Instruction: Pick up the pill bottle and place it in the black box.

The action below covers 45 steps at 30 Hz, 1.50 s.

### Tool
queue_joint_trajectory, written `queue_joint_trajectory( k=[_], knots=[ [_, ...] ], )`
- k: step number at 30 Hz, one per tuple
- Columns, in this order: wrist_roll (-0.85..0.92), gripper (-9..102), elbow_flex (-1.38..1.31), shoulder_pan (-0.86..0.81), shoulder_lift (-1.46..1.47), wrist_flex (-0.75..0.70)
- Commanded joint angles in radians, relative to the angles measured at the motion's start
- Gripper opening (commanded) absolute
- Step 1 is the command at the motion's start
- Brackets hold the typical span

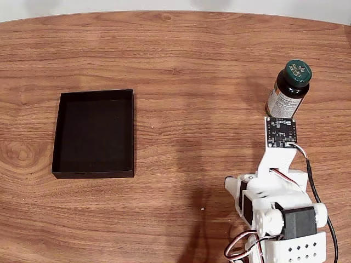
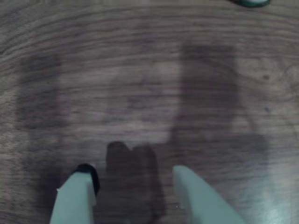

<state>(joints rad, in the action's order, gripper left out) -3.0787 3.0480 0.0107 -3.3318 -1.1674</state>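
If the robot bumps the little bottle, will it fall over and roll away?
Probably, yes. The bottle stands upright and looks taller than it is wide, so a push near its cap could tip it. It is round, so on its side it would likely roll. Its smooth sides may also feel slippery to the fingers.

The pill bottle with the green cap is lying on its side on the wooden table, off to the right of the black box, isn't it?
Not quite. The pill bottle is standing upright, cap on top, not lying on its side; the fixed view shows this. The rest holds: it has a green cap and sits on the wooden table, off to the right of the black box.
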Motion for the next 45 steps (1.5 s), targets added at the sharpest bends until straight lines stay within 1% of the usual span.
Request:
queue_joint_trajectory(
  k=[1, 7, 9, 11, 13, 18, 22, 24, 31, 35, 40, 42, 45],
  knots=[
    [-0.02, 17, -0.018, -0.026, -0.008, 0.067],
    [-0.014, 19, -0.018, -0.077, -0.008, 0.143],
    [0.017, 19, -0.018, -0.094, -0.008, 0.153],
    [0.055, 20, -0.018, -0.109, 0.011, 0.195],
    [0.044, 21, -0.018, -0.127, 0.058, 0.245],
    [-0.015, 28, -0.018, -0.21, 0.221, 0.466],
    [-0.014, 33, -0.018, -0.278, 0.325, 0.689],
    [-0.009, 35, -0.018, -0.299, 0.359, 0.776],
    [0.012, 38, -0.018, -0.336, 0.459, 0.986],
    [0.0, 39, -0.026, -0.348, 0.611, 1.166],
    [-0.017, 39, -0.034, -0.319, 0.824, 1.417],
    [-0.018, 39, -0.038, -0.31, 0.871, 1.466],
    [-0.005, 39, -0.064, -0.305, 0.913, 1.479]
  ],
)
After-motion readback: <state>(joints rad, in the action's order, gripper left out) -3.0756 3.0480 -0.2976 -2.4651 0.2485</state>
